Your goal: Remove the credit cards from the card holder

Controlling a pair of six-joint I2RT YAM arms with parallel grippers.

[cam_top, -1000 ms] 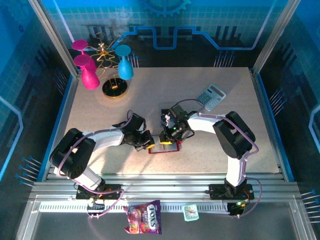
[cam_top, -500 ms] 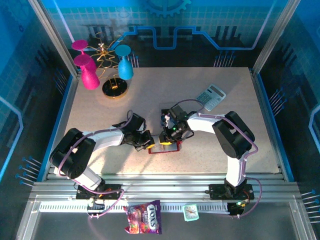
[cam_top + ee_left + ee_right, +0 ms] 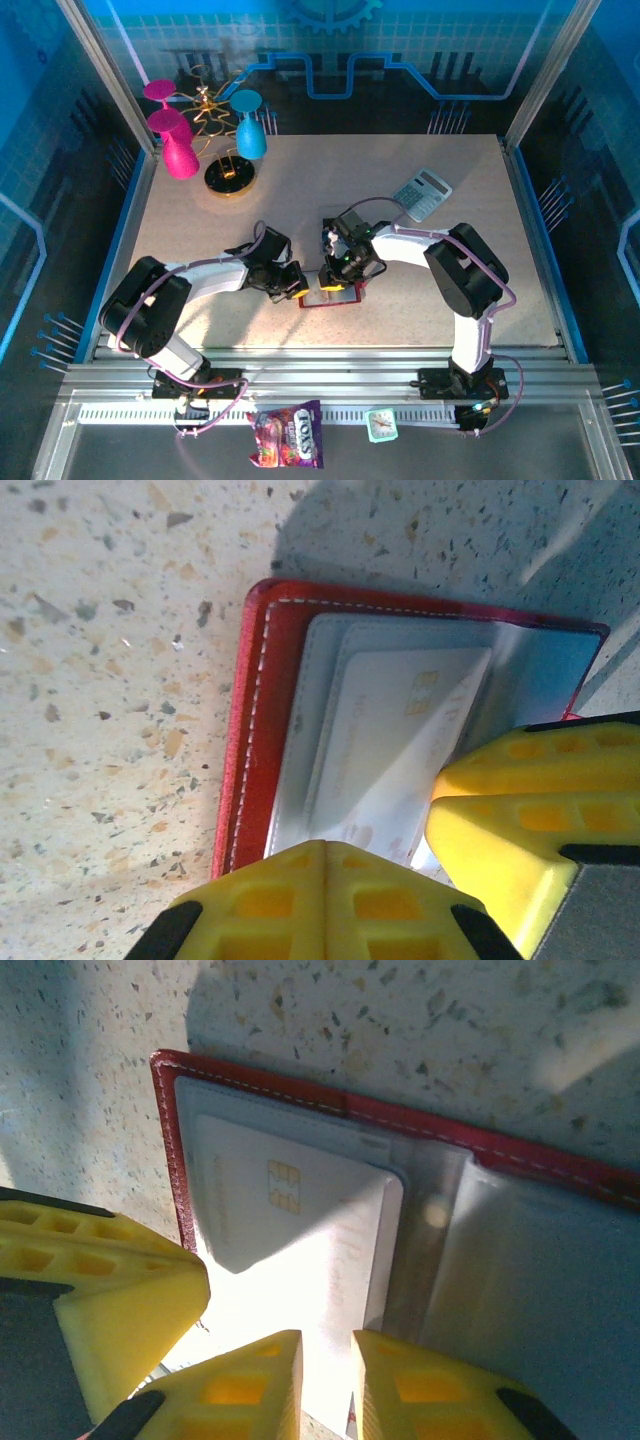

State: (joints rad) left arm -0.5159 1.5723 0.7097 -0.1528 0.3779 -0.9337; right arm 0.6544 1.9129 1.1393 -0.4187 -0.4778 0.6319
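From above: clenched left tool [image 3: 296, 288] at 9 o'clock of the card holder [image 3: 330, 302], right tool [image 3: 338, 279] at 12. The right wrist view adds a white chip card [image 3: 290, 1230] at its barely parted fingers [image 3: 245, 1390]; grip unclear.

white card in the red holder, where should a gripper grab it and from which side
Take the white card by its edge nearest the fold, where a rounded corner shows over the grey pocket. Come in low from that side: the stitched red rim of the card holder closes the opposite side, and the card lies flat, so it likely must slide out.
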